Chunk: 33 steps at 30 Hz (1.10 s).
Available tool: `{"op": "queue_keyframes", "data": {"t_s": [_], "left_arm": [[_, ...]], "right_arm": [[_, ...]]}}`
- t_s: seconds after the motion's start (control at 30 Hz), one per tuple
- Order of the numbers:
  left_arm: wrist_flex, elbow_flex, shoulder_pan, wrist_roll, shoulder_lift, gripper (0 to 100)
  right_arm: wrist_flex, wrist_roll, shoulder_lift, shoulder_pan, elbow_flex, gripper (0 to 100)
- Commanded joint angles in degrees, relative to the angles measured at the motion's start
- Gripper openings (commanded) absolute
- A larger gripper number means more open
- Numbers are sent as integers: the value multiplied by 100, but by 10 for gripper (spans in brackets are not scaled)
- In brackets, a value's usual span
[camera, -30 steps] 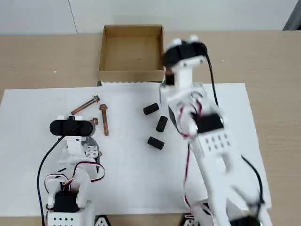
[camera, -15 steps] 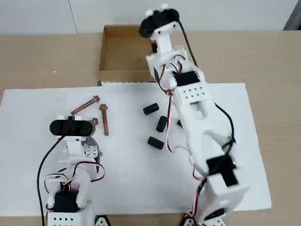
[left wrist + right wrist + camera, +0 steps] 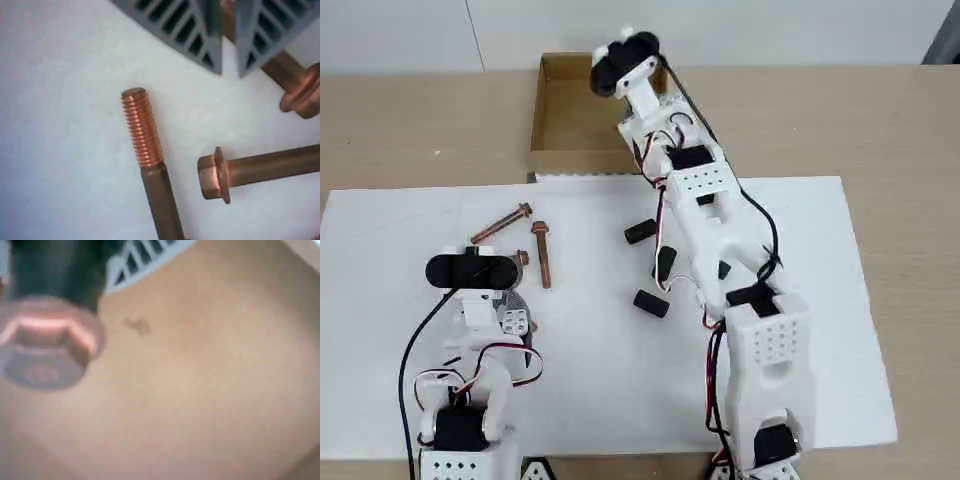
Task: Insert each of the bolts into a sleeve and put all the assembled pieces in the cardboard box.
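Right end effector (image 3: pixel 632 100) hangs over the cardboard box (image 3: pixel 536 110), clamped on a black sleeve (image 3: pixel 55 270) with a bolt (image 3: pixel 45 347) through it. The bolt's head faces the wrist camera, above the box floor. Left end effector (image 3: pixel 230 55) sits low over the white sheet (image 3: pixel 400 260), jaws narrowed to a slit, with a loose bolt (image 3: pixel 295 85) lying beneath them. Two more bolts (image 3: pixel 501 224) lie just beside it on the sheet, and four loose sleeves (image 3: pixel 641 231) lie near mid-sheet, well apart from the bolts.

Robotics lab bench, wooden table (image 3: pixel 420 120), white paper sheet (image 3: pixel 600 380), plain wall (image 3: pixel 770 30)
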Motion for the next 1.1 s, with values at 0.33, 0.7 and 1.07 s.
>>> {"op": "queue_keyframes", "data": {"t_s": [0.33,0.7,1.07], "left_arm": [[-158,-22,-35,-9,-62,6],[-158,-22,-35,-9,-62,6],[-158,-22,-35,-9,-62,6]], "right_arm": [[-13,62,-84,-48,-440,79],[2659,62,-1727,-66,-440,79],[4927,18,-2809,-84,-440,79]]}}
